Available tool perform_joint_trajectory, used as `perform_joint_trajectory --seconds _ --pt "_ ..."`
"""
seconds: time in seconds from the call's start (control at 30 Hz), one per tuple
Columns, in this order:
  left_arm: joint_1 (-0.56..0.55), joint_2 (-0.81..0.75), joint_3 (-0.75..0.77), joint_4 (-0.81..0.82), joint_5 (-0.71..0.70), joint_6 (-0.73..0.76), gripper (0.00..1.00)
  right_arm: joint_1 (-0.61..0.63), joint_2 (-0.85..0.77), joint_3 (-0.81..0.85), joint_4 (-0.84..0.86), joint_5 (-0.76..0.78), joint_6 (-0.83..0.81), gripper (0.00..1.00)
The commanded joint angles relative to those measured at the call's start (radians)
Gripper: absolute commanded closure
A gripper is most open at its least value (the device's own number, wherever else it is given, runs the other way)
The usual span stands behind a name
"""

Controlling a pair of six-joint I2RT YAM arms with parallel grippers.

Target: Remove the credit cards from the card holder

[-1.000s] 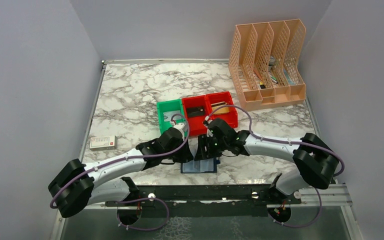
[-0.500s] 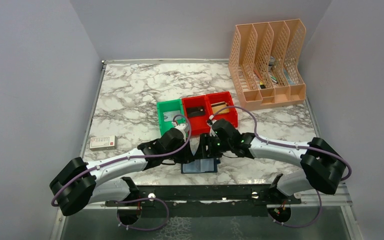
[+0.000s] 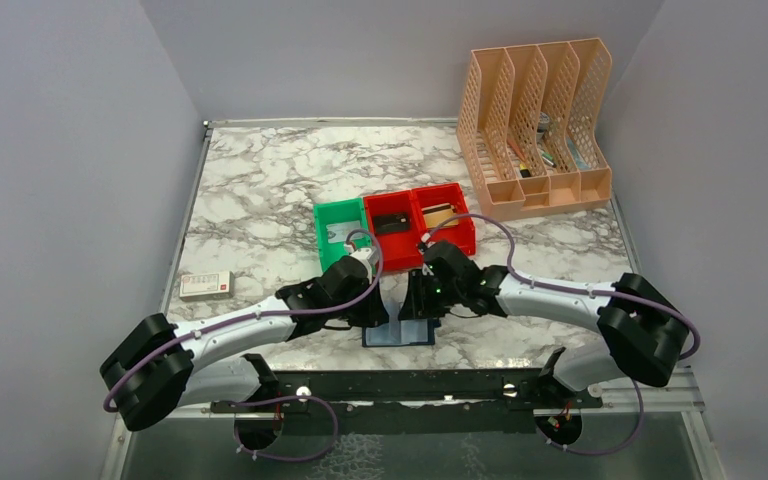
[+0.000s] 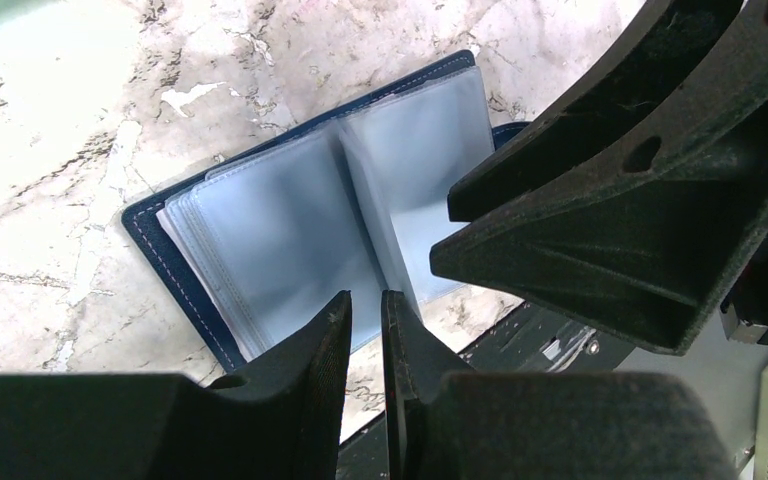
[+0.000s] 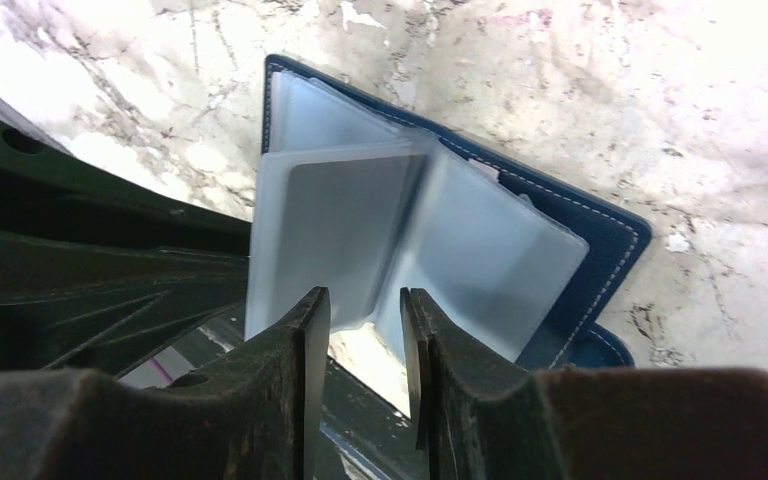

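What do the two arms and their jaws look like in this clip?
Both arms have white link shells with bulky black joint housings; the left arm and right arm each carry a lilac cable looped along them. The jaws are matte black, rough-textured, tapering to flat wedge tips.

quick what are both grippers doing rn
left gripper: nearly closed at the card holder edge; can't tell if it grips.
right gripper: open, fingers either side of a clear sleeve edge.
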Motion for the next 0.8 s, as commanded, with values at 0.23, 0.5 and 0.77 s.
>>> perform_joint_trajectory --seconds 0.23,0.5,0.77 --pt "-0.007 0.023 0.016 0.019 0.017 0.012 0.79 0.002 -0.053 0.051 -0.005 0.092 0.002 0.48" --pt "-0.009 0.026 0.016 0.024 0.018 0.011 0.79 -0.020 0.044 0.101 0.044 -0.006 0.000 0.47" --pt "-0.012 0.022 0.013 0.027 0.016 0.009 0.79 -0.020 0.073 0.078 0.031 0.009 -0.009 0.48"
